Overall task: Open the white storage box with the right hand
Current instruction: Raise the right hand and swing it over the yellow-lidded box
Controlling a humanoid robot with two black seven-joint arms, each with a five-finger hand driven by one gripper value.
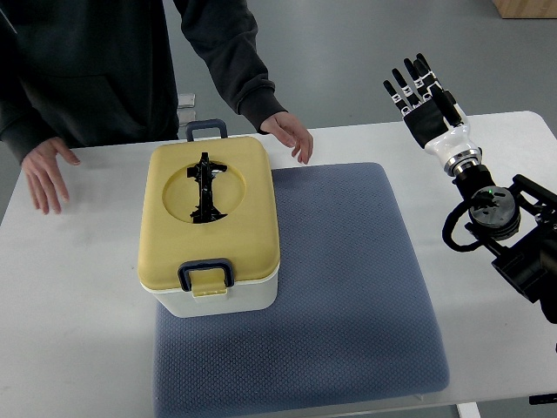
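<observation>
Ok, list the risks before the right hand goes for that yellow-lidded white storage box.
1. A person's hands rest on the white table beside the box; the arm's sweep could strike them.
2. The right hand hovers open, far off, so the reach is long.
3. The blue front latch looks closed; lifting the lid might drag the box.

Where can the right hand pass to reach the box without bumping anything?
The blue mat lies bare right of the box, so the right hand can cross there. Mat in front of the latch is bare too. Behind the box it is crowded: a person's hand rests there.
</observation>
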